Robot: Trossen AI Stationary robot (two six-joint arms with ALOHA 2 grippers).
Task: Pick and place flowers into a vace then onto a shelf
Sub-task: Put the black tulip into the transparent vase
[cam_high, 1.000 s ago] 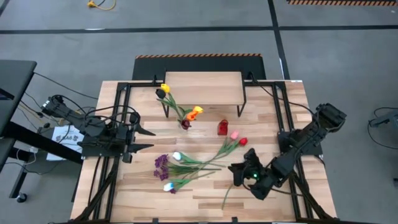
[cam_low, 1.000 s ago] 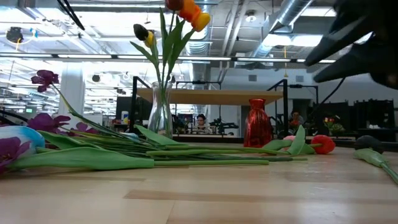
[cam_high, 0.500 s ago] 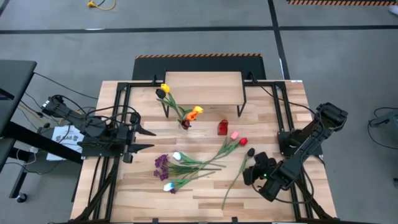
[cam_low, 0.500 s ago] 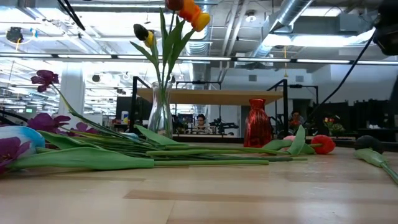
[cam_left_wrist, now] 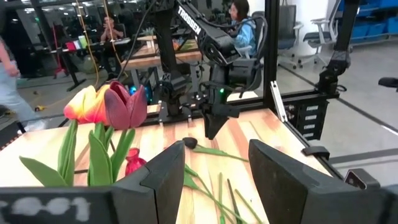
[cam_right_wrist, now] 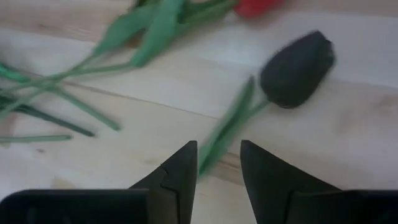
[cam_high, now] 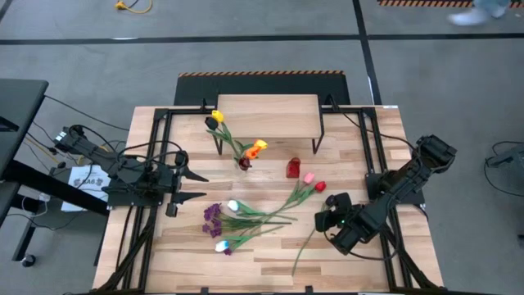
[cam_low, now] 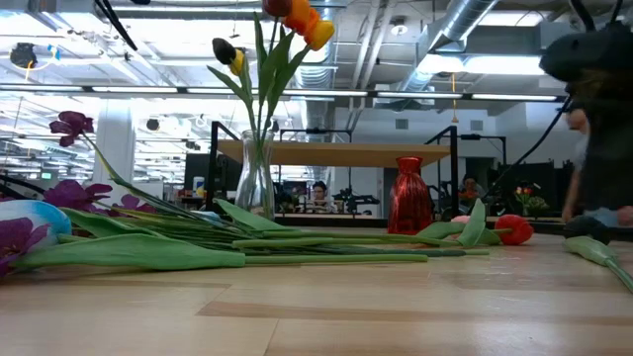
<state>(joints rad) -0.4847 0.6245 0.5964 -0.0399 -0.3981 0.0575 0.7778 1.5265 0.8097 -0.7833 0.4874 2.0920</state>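
A dark-headed tulip point(cam_right_wrist: 297, 61) lies flat on the table, and its stem point(cam_right_wrist: 221, 140) runs between the fingers of my open right gripper point(cam_right_wrist: 219, 168), which hovers over it near the table's right side point(cam_high: 325, 220). A clear glass vase point(cam_high: 244, 164) stands mid-table and holds yellow, dark and orange tulips. More flowers point(cam_high: 254, 215) lie flat in front of it: pink, red and white heads and purple sprigs. The shelf point(cam_high: 268, 117) stands at the far edge. My left gripper point(cam_high: 201, 187) waits open at the table's left.
A small red vase point(cam_high: 293, 168) stands between the glass vase and the loose pink and red tulip heads point(cam_high: 313, 182). A black frame point(cam_high: 160, 156) runs along the table's sides. Bare planks lie near the front edge point(cam_high: 262, 266). People sit in the room beyond the table.
My right gripper first drew away from the dark tulip toward the table's right edge, leaving it uncovered on the table. It then came back left and toward the far edge, over the stem just behind the head. The tulip has stayed where it lay.
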